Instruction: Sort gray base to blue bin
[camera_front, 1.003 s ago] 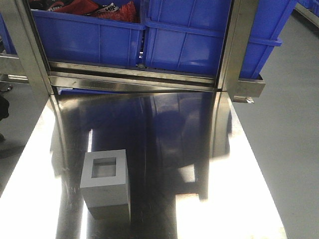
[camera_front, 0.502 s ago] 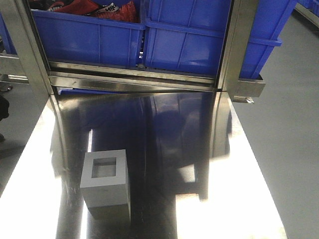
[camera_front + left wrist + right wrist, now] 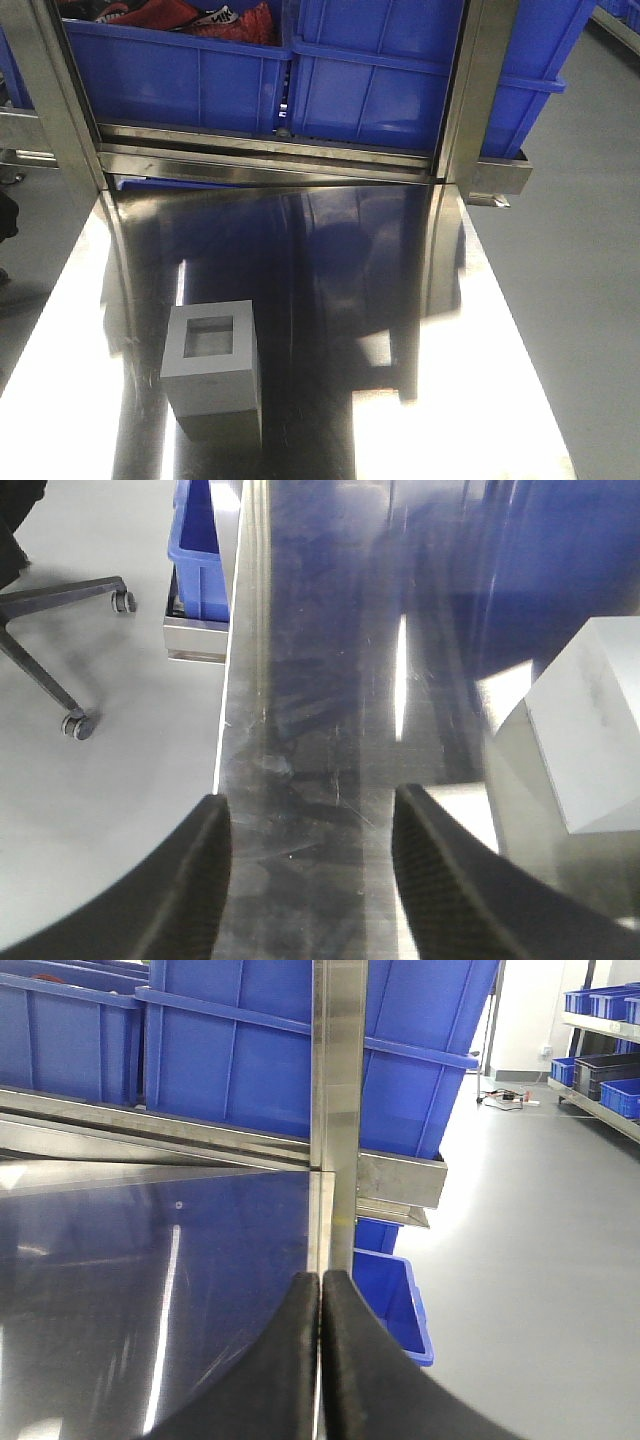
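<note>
In the left wrist view the left claw (image 3: 310,875) hangs over bare counter (image 3: 330,730) with its two fingers spread wide and nothing between them. The gray base (image 3: 600,730) sits at its 2 o'clock, clear of both fingers. Seen from the front, the base stands alone on the counter at 7 o'clock with its recess facing up. It is well apart from the blue bin (image 3: 400,90), which is racked past the counter's far edge at 12 to 1 o'clock. The right claw (image 3: 320,1360), over the counter's right edge, has its fingers pressed together on nothing. The step in hand looks like the approach, with no grasp made yet. Next, the left claw likely needs to swing right, straddle the block's flat sides and close.
</note>
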